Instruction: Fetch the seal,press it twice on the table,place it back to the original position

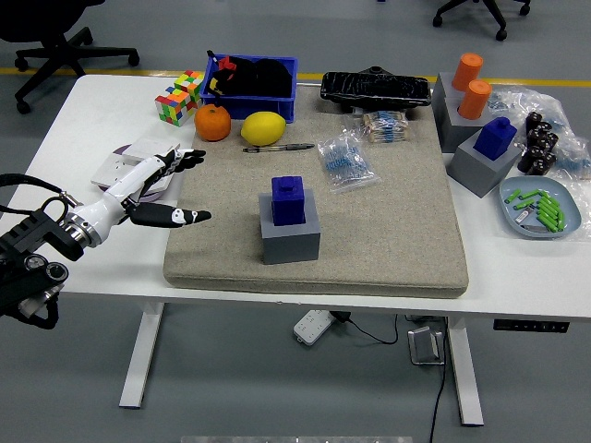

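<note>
A blue seal [287, 199] stands upright on a grey block base [290, 233] in the middle of the beige mat [388, 231]. My left hand [171, 185] is at the mat's left edge, white with black fingertips, fingers spread and empty, well left of the seal. A second blue seal [497, 136] sits on a grey block [480, 166] at the right. My right arm is out of view.
An orange [213, 122], a lemon [263, 128], a pen [279, 148] and a bag [344, 160] lie on the mat's far part. A blue bin [251, 85], cubes [179, 97], orange cylinders [471, 85] and a tray of green parts [538, 209] surround it.
</note>
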`<state>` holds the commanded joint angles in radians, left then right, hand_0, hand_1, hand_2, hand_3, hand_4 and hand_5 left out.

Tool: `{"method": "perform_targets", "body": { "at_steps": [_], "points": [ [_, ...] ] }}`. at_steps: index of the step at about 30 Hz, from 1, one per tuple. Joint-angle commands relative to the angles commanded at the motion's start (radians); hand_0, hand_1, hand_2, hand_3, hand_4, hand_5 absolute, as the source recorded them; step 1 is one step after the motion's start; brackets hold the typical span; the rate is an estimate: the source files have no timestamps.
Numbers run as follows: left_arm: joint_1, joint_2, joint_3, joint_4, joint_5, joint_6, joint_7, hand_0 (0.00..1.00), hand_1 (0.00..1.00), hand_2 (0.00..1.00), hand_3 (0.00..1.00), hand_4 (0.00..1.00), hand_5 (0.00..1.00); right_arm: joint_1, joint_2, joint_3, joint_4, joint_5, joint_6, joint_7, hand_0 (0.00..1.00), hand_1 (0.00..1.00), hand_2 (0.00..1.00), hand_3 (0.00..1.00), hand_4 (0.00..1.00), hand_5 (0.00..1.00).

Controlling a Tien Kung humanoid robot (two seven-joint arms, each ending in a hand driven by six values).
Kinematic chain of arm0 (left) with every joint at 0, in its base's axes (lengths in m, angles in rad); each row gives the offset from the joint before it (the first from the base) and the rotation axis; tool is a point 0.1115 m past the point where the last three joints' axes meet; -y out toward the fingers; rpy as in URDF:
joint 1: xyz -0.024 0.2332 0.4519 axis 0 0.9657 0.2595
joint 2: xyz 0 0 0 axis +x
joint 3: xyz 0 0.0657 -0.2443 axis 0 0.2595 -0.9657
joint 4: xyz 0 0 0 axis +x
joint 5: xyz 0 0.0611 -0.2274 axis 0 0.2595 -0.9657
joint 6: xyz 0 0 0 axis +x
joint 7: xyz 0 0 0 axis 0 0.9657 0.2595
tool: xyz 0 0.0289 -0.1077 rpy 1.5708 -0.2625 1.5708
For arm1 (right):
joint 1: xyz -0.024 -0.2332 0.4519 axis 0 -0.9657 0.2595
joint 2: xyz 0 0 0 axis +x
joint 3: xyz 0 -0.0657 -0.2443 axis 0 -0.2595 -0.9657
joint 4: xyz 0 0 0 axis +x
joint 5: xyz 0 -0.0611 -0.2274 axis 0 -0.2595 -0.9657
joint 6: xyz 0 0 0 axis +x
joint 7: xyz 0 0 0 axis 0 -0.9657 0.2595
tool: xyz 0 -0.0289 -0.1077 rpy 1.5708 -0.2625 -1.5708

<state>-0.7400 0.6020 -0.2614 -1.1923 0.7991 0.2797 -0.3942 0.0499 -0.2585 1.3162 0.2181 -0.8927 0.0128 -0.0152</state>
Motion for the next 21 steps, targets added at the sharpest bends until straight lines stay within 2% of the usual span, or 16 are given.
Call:
{"method": "perform_targets", "body": {
  "at_steps": [2, 6, 13, 14, 20, 21],
  "points": [
    [-0.001, -0.01, -0.004, -0.006, 0.001, 0.001, 0.001, 0.891, 0.907, 0.89, 0.882, 0.956, 0.178, 0.002, 0.0, 0.0, 0.001, 0.0, -0.001, 0.001, 0.712, 0.627, 0.625, 0.6, 0.705, 0.484],
    [-0.007, -0.051, -0.009, -0.008, 0.007, 0.001, 0.012, 0.891, 0.907, 0.89, 0.882, 0.956, 0.178, 0.006, 0.001, -0.004, 0.004, 0.002, -0.002, 0.002, 0.712, 0.627, 0.625, 0.6, 0.705, 0.484],
    [-0.026, -0.127, -0.004, 0.059, 0.003, 0.003, 0.027, 0.89, 0.905, 0.879, 0.881, 0.957, 0.164, 0.004, 0.0, -0.005, -0.001, 0.0, 0.0, 0.0, 0.712, 0.627, 0.625, 0.6, 0.704, 0.484],
    [-0.029, -0.136, -0.002, 0.07, 0.0, 0.003, 0.028, 0.889, 0.9, 0.869, 0.878, 0.953, 0.123, 0.004, 0.0, -0.004, -0.001, 0.0, 0.0, 0.0, 0.713, 0.627, 0.625, 0.599, 0.704, 0.484],
    [-0.036, -0.178, 0.007, 0.109, -0.01, 0.002, 0.037, 0.889, 0.9, 0.869, 0.878, 0.953, 0.123, 0.006, 0.0, -0.006, 0.0, 0.002, -0.001, 0.0, 0.713, 0.627, 0.625, 0.599, 0.704, 0.484],
    [-0.035, -0.184, 0.008, 0.11, -0.012, 0.001, 0.038, 0.882, 0.882, 0.843, 0.861, 0.949, 0.101, 0.006, 0.0, -0.006, 0.0, 0.002, 0.0, 0.0, 0.713, 0.626, 0.625, 0.599, 0.704, 0.484]
  ]
}}
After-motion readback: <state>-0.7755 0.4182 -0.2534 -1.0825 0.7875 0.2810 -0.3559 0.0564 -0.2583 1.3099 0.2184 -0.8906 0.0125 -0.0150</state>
